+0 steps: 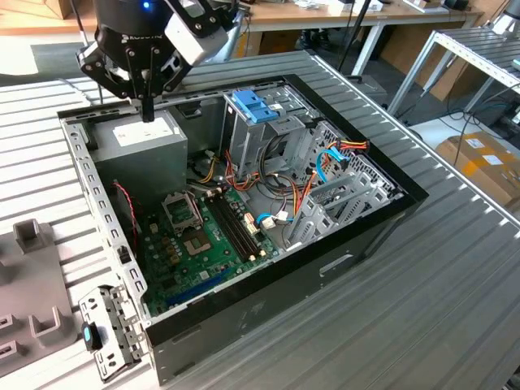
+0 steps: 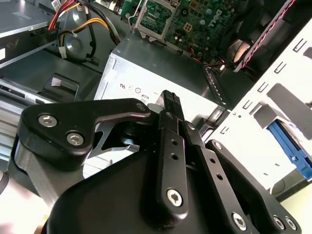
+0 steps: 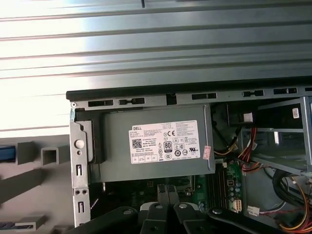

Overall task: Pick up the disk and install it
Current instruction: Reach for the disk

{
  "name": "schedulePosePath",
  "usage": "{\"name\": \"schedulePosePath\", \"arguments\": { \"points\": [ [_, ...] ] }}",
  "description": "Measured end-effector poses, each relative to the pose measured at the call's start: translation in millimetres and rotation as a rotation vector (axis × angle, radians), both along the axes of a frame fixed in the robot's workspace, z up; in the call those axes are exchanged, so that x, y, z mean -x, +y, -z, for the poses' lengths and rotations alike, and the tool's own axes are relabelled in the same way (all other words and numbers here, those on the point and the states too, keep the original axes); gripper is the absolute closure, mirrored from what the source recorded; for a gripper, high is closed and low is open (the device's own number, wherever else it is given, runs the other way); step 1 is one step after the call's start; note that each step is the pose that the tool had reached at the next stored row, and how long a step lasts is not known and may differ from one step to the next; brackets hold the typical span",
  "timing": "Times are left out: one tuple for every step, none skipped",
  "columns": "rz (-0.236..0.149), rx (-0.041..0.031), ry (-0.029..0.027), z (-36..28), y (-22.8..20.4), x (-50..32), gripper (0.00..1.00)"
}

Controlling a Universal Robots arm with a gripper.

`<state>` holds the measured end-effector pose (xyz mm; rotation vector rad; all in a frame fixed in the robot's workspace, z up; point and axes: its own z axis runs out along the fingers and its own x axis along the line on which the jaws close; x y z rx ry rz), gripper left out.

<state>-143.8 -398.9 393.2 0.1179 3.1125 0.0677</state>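
Blue plastic edge — disk [image 2: 288, 145]; mostly hidden

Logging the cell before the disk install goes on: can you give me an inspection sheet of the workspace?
Surface: ribbed metal table carrying an open computer case.
Job's things: blue edge by the grey fixture, too cut off to call it the disk.
Clutter: perforated bracket at the case's corner.
Grippers: gripper shut and empty, over the power supply.
Cables: coloured leads loose inside the case.
Surroundings: desks, a cardboard box, cables on the floor.
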Motion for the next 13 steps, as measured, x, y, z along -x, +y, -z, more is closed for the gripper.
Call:
{"name": "schedulePosePath", "arguments": {
  "points": [
    [0.000, 0.0000, 0.0000, 0.0, 0.0, 1.6, 0.89],
    [0.000, 0.0000, 0.0000, 0.0, 0.0, 2.6, 0.89],
    [0.000, 0.0000, 0.0000, 0.0, 0.0, 3.5, 0.89],
    [0.000, 0.0000, 0.0000, 0.0, 0.0, 5.1, 0.89],
    [0.000, 0.0000, 0.0000, 0.0, 0.0, 6.0, 0.89],
    [0.000, 0.0000, 0.0000, 0.0, 0.0, 6.8, 0.89],
    [0.000, 0.0000, 0.0000, 0.1, 0.0, 7.6, 0.89],
    [0.000, -0.0001, 0.0000, 0.1, 0.0, 8.4, 0.89],
    [0.000, 0.0000, 0.0000, 0.1, 0.0, 9.0, 0.89],
    [0.000, 0.0000, 0.0000, 0.1, 0.0, 9.7, 0.89],
    [0.000, 0.0000, 0.0000, 0.1, 0.0, 10.7, 0.89],
    [0.000, 0.0000, 0.0000, 0.1, 0.0, 11.5, 0.89],
    [0.000, 0.0001, 0.0001, 0.1, 0.0, 13.3, 0.89]
  ]
}}
